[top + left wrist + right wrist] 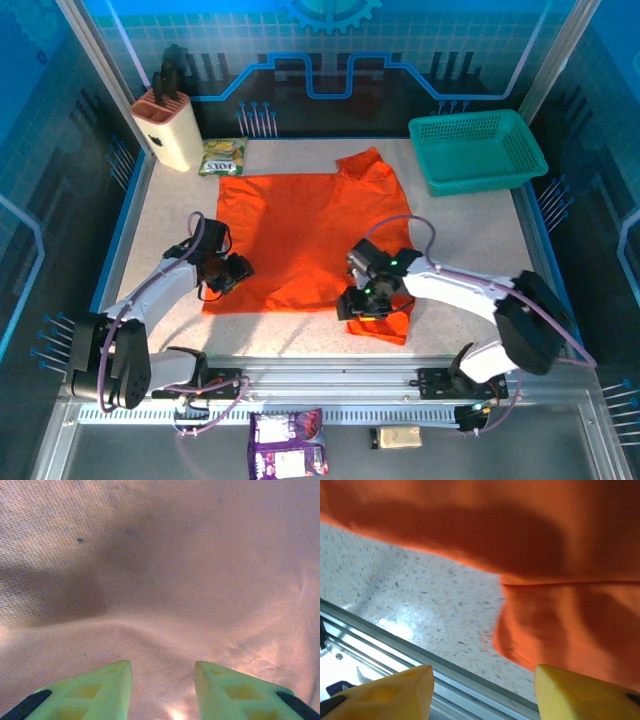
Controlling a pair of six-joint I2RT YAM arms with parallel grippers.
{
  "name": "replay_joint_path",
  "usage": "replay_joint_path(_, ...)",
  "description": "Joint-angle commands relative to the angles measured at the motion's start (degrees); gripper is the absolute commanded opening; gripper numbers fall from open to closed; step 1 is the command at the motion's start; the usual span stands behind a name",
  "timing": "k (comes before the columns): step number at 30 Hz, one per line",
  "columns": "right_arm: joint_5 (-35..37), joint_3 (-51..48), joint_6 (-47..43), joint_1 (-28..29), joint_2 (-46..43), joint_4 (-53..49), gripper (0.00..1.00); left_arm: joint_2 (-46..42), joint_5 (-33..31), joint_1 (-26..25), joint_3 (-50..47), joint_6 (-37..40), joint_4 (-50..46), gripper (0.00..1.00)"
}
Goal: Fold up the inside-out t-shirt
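Note:
The inside-out t-shirt (300, 240) lies spread mostly flat on the speckled table (160, 220), bright orange, with one sleeve (365, 163) sticking out at the back and another sleeve (388, 325) bunched at the near right. My left gripper (236, 274) sits over the shirt's near-left edge. In the left wrist view the left gripper (162, 672) is open, with wrinkled shirt cloth (165, 580) just beyond its green fingertips (120, 672). My right gripper (364, 304) hovers over the near-right corner. In the right wrist view the right gripper (484, 680) is open above bare table, the shirt's hem (555, 630) beside the right finger.
A teal mesh basket (478, 150) stands at the back right. A knife block (168, 125) and a green snack packet (222, 157) are at the back left. The metal front rail (395, 645) runs just below the right gripper. A purple packet (288, 442) lies beyond the rail.

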Motion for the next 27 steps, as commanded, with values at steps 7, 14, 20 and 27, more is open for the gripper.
replay_joint_path(7,4.4,-14.5,2.8,-13.2,-17.9,-14.5,0.41,-1.2,0.2,0.0,-1.4,-1.2,-0.7,0.39)
replay_joint_path(14,0.4,-20.4,3.4,-17.2,-19.9,-11.3,0.37,-1.1,0.5,0.0,-1.9,-1.4,0.1,0.39)
replay_joint_path(20,-0.9,-21.5,3.4,-17.2,-17.8,-9.4,0.34,-1.0,0.5,0.0,-2.0,-1.4,0.3,0.39)
replay_joint_path(27,-3.5,-22.5,5.1,-17.3,-16.8,-6.8,0.30,-0.7,0.7,0.0,-2.3,-1.5,0.6,0.39)
